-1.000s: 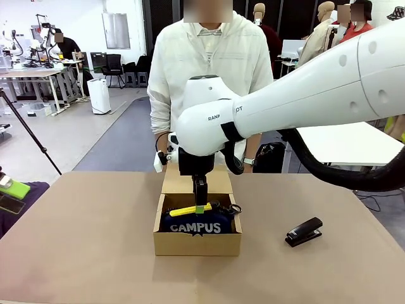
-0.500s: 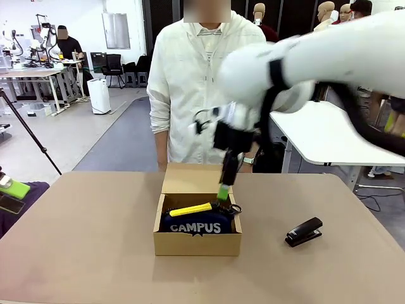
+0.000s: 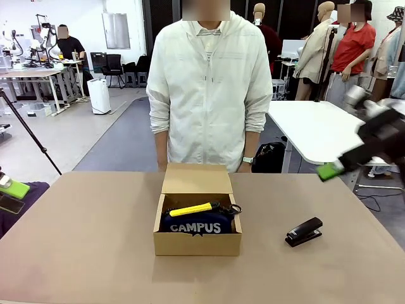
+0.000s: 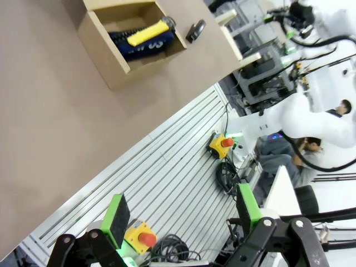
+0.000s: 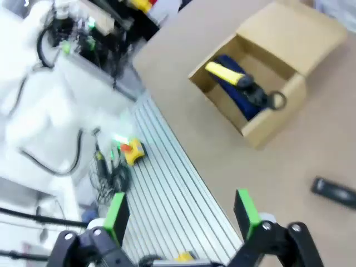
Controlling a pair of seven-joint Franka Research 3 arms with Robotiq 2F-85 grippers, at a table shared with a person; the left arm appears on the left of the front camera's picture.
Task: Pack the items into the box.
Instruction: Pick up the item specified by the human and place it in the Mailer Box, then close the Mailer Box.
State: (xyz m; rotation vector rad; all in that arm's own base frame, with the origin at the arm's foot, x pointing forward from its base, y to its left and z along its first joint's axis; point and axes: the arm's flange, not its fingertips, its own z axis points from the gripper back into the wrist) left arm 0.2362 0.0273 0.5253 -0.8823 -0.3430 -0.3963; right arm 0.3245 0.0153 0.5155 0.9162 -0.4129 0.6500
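The brown cardboard box (image 3: 196,244) stands mid-table with its flap lid up toward the person. In it lies the navy "CAMPUS" pouch (image 3: 195,225), and across the pouch rests the yellow tool (image 3: 190,209) with its black end to the right. My right gripper (image 3: 332,168) hangs blurred, high at the right edge, far from the box. Its wrist view looks down on the box (image 5: 261,129) and the yellow tool (image 5: 225,73), with the right gripper (image 5: 181,211) open and empty. The left gripper (image 4: 183,211) is also open and empty, away from the box (image 4: 119,54).
A black stapler (image 3: 304,231) lies on the table right of the box. A person in a white jacket (image 3: 205,82) stands at the far edge behind the box. Bare tabletop (image 3: 76,240) spreads left and in front of the box.
My right arm has lifted from over the box and swung up to the far right. The yellow tool stays lying on the pouch in the box.
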